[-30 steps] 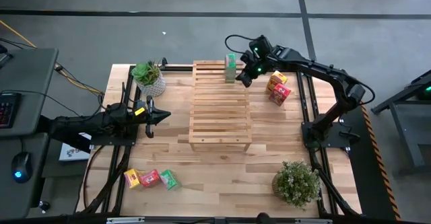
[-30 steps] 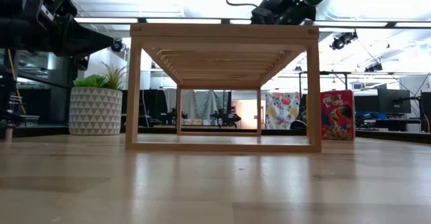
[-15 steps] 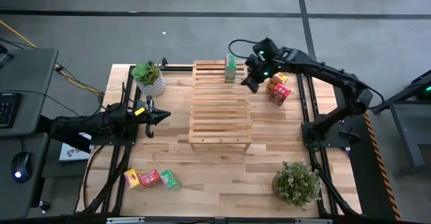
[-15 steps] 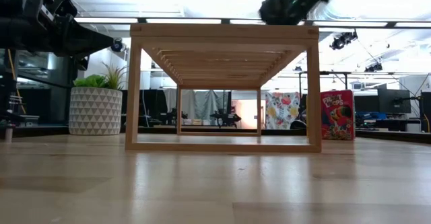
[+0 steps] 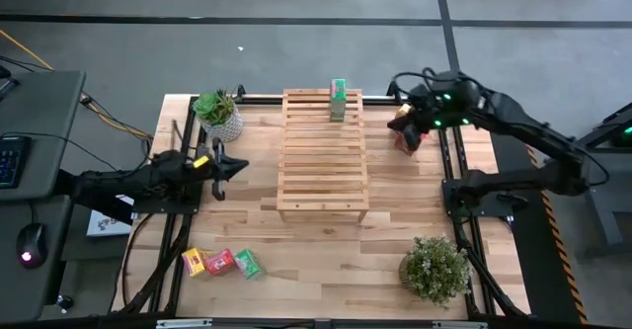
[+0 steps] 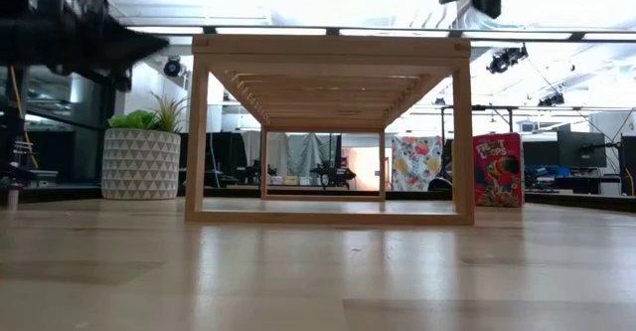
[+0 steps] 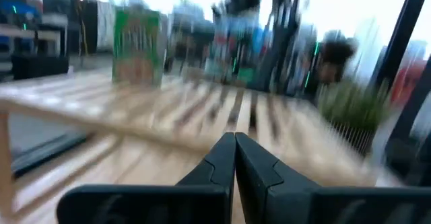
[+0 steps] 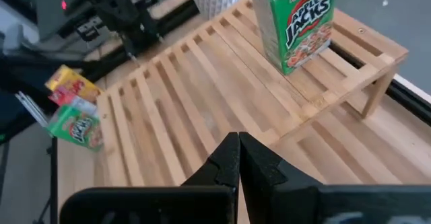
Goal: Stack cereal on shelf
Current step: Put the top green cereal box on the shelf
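Cereal: one green box (image 5: 339, 99) stands upright at the far end of the wooden shelf (image 5: 324, 161). Beside that end, the right claw (image 5: 403, 122), pinched shut and empty, hangs over two boxes (image 5: 409, 137) on the table (image 5: 326, 255). Three more boxes (image 5: 222, 262) lie near the table's front left corner, and the left claw (image 5: 237, 167), also pinched shut, starts to rise left of the shelf.

Workshop floor and a bright ceiling around the table

Grey concrete floor (image 5: 296, 42) crossed by dark seams, a desk (image 5: 30, 122) with a keyboard and a mouse (image 5: 33, 240) at the left; looking level, strip lights (image 6: 556, 35) glare overhead, monitors (image 6: 586, 152) sit far back and a patterned cloth (image 6: 417, 162) hangs behind.
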`<state>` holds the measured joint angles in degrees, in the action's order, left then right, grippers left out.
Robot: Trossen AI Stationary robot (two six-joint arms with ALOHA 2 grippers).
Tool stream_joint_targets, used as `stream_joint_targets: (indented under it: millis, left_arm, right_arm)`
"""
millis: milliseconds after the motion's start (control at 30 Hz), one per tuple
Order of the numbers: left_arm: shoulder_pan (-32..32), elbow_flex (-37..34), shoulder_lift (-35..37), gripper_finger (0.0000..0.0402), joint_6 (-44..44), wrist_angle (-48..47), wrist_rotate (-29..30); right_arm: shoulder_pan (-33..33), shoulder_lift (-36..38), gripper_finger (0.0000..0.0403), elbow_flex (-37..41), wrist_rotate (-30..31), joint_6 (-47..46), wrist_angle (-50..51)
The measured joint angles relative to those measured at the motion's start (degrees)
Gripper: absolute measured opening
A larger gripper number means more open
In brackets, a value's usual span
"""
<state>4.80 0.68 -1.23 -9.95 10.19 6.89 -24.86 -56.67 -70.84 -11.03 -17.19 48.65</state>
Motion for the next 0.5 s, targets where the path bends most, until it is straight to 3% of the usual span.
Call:
stream_joint_targets:
  millis: [167, 233, 333, 500]
  left_arm:
    - [0.02, 0.04, -0.48, 0.0003, -9.67, 23.09, 8.46]
    - [0.09, 1.31, -2.26, 0.0003, -9.79, 26.68, 11.55]
    - [0.07, 7.3, -7.59, 0.0003, -12.33, 19.63, 11.59]
    - [0.3, 21.6, -26.11, 0.0003, -12.45, 6.41, 12.73]
  right_arm:
    - [2.77, 5.21, 0.0, 1.28, 6.88, -4.93, 0.01]
    - [3.44, 6.32, 0.0, 1.28, 9.09, -5.49, -0.06]
    - [4.03, 6.97, 0.0, 1.28, 11.72, -5.91, -0.76]
    - [4.02, 6.37, 0.0, 1.32, 13.02, -4.74, -3.17]
